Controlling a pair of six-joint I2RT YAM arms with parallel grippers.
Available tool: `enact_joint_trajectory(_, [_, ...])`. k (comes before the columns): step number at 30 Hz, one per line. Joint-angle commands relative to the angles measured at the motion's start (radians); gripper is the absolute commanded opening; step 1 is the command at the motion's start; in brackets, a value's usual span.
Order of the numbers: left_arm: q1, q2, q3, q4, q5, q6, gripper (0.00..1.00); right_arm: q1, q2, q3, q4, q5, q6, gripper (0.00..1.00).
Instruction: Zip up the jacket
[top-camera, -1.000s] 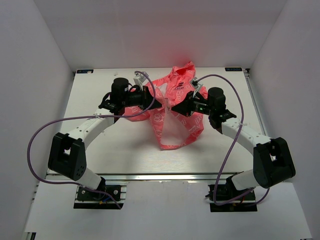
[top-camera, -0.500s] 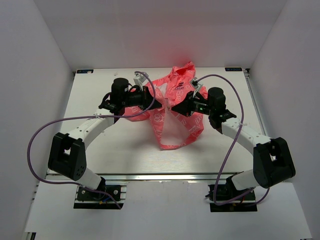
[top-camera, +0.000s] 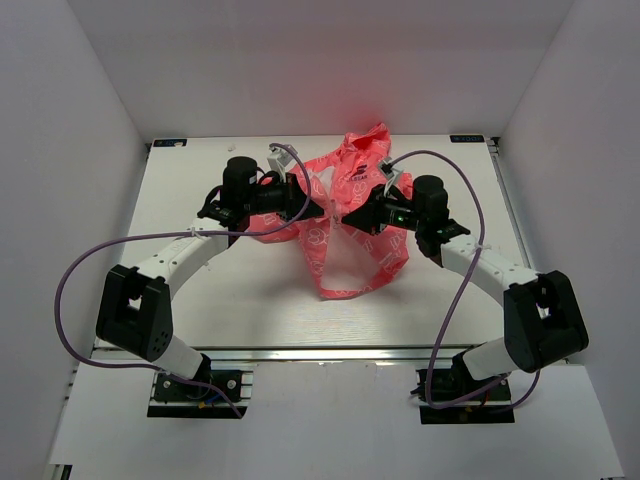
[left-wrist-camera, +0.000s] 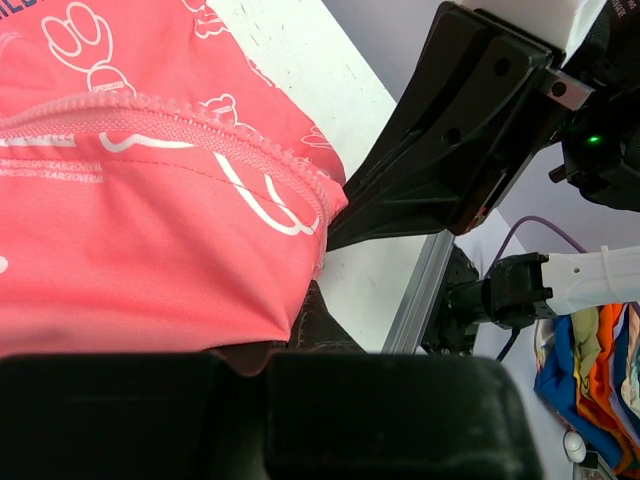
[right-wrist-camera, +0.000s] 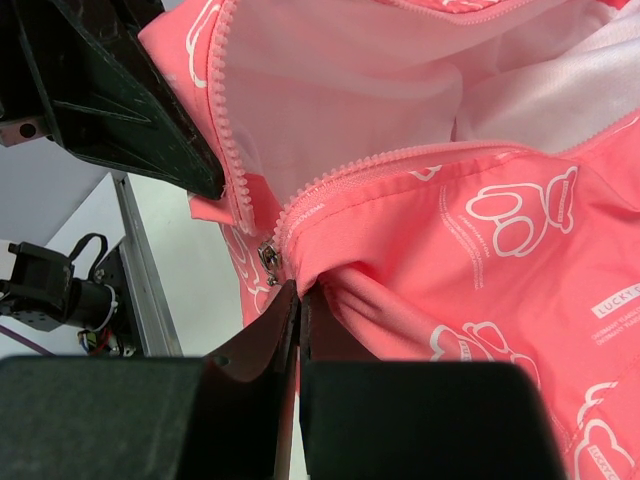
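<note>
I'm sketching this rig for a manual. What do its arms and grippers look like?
The left arm and right arm each have slim white links between chunky black joint housings. A purple cable loops from base to wrist on each. The left gripper and right gripper are black, with tapered wedge fingers. A small green light glows on the right wrist.

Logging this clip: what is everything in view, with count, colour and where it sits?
jacket: one, coral pink, white print and lining, bunched at the table's far centre
zipper slider: one, metal, where the two tooth rows meet; rows apart above it
table: one, white, under everything
cables: two, purple, one looping off each arm
arms: two, black and white, bases at the near edge
left end effector: one, black, shut on the jacket's edge
right end effector: one, black, shut on jacket fabric beside the slider
</note>
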Motion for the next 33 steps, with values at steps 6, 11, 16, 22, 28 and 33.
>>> enact_joint_trajectory(6, [-0.005,-0.038,-0.008,0.022,0.02,0.006,0.0,0.01,-0.002,0.054,0.02,-0.014,-0.006,0.0])
enact_joint_trajectory(11, [-0.005,-0.033,-0.008,0.022,0.016,0.004,0.0,0.011,-0.011,0.037,0.057,-0.021,0.025,0.0])
enact_joint_trajectory(16, [-0.005,-0.035,-0.006,0.016,0.014,0.011,0.0,0.011,-0.016,0.033,0.062,-0.002,0.029,0.0])
enact_joint_trajectory(22, [-0.005,-0.041,-0.019,0.027,0.019,0.017,0.0,0.01,-0.018,0.048,0.046,-0.013,0.023,0.0])
enact_joint_trajectory(28, [-0.005,-0.032,-0.02,0.036,0.026,0.004,0.0,0.011,-0.027,0.05,0.043,-0.056,0.013,0.0])
enact_joint_trajectory(33, [-0.005,-0.033,-0.019,0.036,0.025,-0.002,0.0,0.011,-0.019,0.054,0.034,-0.071,0.011,0.0])
